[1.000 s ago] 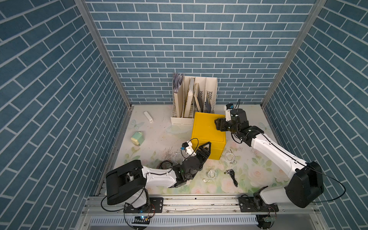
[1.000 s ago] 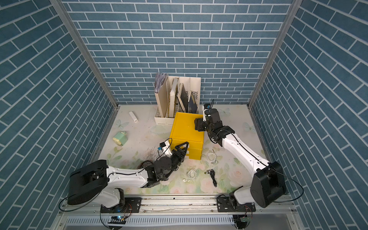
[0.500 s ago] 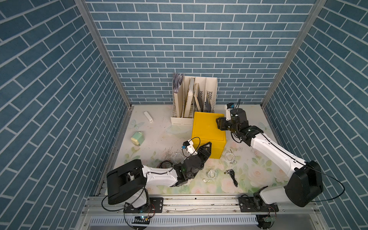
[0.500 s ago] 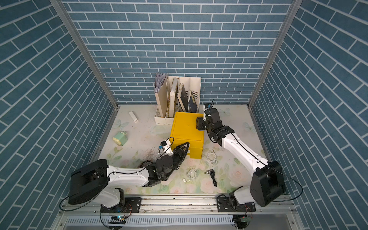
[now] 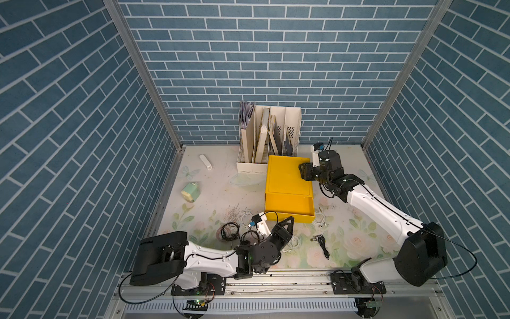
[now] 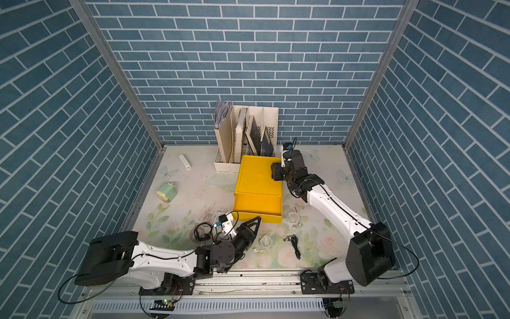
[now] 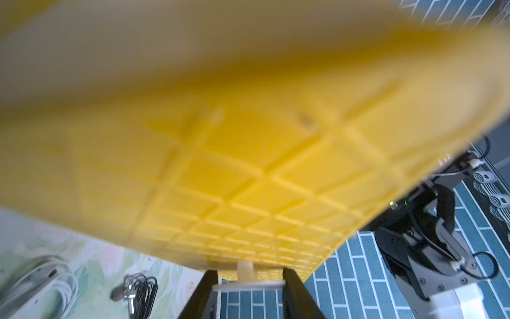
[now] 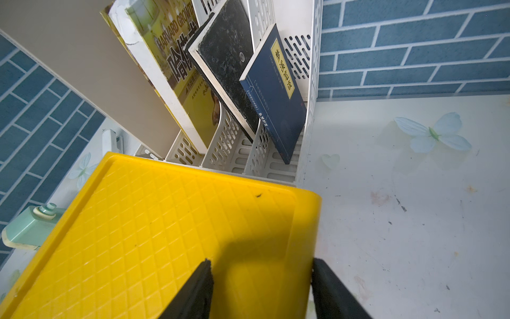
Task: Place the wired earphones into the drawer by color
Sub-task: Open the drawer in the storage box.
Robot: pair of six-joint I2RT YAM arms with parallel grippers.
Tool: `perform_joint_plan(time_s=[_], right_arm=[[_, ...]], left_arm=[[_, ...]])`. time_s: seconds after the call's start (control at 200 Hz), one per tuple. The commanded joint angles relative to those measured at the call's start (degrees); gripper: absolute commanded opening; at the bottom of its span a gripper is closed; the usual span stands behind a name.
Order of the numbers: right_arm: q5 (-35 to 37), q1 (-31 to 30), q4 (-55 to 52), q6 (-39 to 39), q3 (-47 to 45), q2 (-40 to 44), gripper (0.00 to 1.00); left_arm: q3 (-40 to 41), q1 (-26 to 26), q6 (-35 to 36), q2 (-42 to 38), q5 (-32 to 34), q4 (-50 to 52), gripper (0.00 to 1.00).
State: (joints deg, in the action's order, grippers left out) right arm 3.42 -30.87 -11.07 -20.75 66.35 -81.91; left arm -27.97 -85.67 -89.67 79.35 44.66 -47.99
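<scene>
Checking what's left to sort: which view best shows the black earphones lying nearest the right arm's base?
Both top views: the black earphones lie whole, coil and trailing cable clear. Left wrist shows them close but cut off; right wrist not at all.

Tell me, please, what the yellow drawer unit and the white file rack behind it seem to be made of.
The yellow drawer unit looks like moulded plastic, satin: uniform colour, embossed diamond grid on top, rounded rim. The file rack is probably off-white plastic too, matte, with moulded slots; painted metal cannot be ruled out.
</scene>
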Motion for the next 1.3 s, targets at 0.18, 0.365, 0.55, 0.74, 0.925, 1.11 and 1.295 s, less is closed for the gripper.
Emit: perform_joint_plan(time_s=[0.18,0.365,0.55,0.74,0.925,1.11,1.295], right_arm=[[-0.9,-0.6,-5.2,1.8,0.1,-2.8,0.59],[-0.9,-0.6,-6.2,1.9,0.7,-2.5,0.64],[0.9,-0.5,-8.5,1.7,2.8,1.6,0.70],[7.7,0.8,-22.0,1.2,8.8,8.9,0.76],[4.1,7.6,-35.7,-3.2,5.7,17.9,0.78],[-6.3,7.7,-36.0,-10.9,-12.4,22.6,0.74],[-6.4,5.8,-36.4,-14.7,-23.5,26.2,0.69]], left_arm=[[2.3,-4.8,-7.4,-0.7,4.4,12.7,0.42],[0.9,-5.0,-8.3,-2.8,5.0,19.5,0.72],[-7.4,-7.3,-8.1,-5.6,4.5,38.4,0.96],[-11.8,-10.7,-8.5,-11.6,5.2,53.1,1.00],[-18.8,-16.7,-17.1,-17.2,4.4,78.5,1.00],[-27.0,-18.0,-10.4,-20.1,5.5,88.1,1.00],[-39.2,-17.8,-8.4,-17.0,11.7,102.7,1.00]])
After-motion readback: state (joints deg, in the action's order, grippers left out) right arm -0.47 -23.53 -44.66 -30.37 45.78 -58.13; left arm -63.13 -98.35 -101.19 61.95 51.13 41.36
